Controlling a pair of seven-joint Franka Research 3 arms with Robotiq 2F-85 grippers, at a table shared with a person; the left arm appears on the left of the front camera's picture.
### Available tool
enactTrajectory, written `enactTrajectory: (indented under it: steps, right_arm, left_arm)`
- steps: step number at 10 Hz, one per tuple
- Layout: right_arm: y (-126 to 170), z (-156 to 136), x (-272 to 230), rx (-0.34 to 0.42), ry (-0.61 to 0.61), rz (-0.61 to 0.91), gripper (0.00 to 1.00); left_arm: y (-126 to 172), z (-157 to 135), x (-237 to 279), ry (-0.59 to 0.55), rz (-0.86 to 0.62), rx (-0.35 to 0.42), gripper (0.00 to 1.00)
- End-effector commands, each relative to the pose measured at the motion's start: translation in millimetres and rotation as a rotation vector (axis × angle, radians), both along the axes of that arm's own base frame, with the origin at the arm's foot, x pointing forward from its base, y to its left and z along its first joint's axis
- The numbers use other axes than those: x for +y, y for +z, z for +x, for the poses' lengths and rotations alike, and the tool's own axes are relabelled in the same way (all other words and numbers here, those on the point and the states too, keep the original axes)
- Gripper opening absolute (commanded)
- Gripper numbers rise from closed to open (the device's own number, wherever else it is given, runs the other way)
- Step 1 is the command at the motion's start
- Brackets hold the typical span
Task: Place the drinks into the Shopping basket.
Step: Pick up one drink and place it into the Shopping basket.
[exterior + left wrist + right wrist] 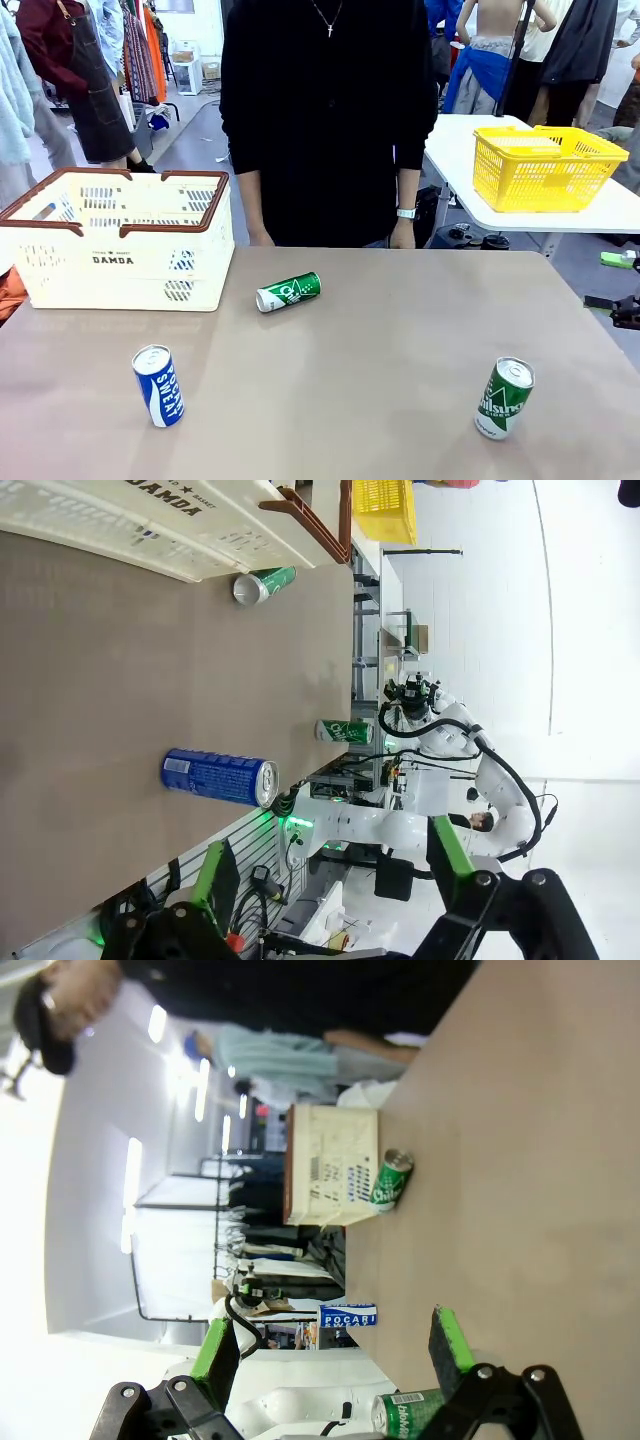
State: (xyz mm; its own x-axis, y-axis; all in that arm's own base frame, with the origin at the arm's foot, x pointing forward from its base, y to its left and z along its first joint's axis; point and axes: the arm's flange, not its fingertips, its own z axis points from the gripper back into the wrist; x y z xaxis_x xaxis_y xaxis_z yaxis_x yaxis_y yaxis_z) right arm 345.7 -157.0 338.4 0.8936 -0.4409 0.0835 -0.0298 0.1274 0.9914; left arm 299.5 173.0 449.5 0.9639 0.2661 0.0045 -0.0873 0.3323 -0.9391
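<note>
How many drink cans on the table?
3: blue can upright front-left; lying green can beside the Shopping basket; upright green can front-right. The basket may hide more.

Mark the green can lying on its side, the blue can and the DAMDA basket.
lying green can [288,292], front view, mid-side.
blue can [159,386], front view, printed side.
DAMDA basket [112,260], front view, lettered front wall.

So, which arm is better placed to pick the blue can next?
Likely left: the blue can stands on the robot's left side, near the Shopping basket; the left tool is open.
</note>
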Motion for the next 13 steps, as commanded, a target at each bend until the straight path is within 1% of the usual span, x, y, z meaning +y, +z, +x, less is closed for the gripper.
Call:
enactTrajectory:
  steps: [1, 6, 7, 8, 9, 10, 11, 12, 13]
  right_arm:
    - [5, 0, -1, 0.019, 0.01, 0.001, 1.0]
    - [5, 0, -1, 0.019, 0.01, 0.001, 1.0]
    - [5, 0, -1, 0.019, 0.01, 0.001, 1.0]
    - [5, 0, -1, 0.019, 0.01, 0.001, 1.0]
    - [5, 0, -1, 0.019, 0.01, 0.001, 1.0]
    - [5, 0, -1, 0.019, 0.01, 0.001, 1.0]
    - [5, 0, -1, 0.019, 0.01, 0.001, 1.0]
    - [5, 0, -1, 0.019, 0.01, 0.001, 1.0]
    - [5, 0, -1, 0.019, 0.01, 0.001, 1.0]
  left_arm:
    - [2, -1, 3, -0.003, -0.014, 0.003, 1.0]
    - [0, 0, 0, 0.0, 0.0, 0.0, 1.0]
    - [23, 13, -19, 0.007, 0.03, 0.05, 1.0]
    - [48, 16, -61, -0.047, 0.176, 0.074, 1.0]
    - [66, 13, -107, -0.079, 0.325, 0.091, 1.0]
    - [73, 8, -156, -0.129, 0.504, 0.092, 1.0]
    - [67, 6, -190, -0.157, 0.664, 0.113, 1.0]
    - [56, 4, -219, -0.137, 0.838, 0.128, 1.0]
    - [45, 7, -240, -0.066, 1.0, 0.133, 1.0]
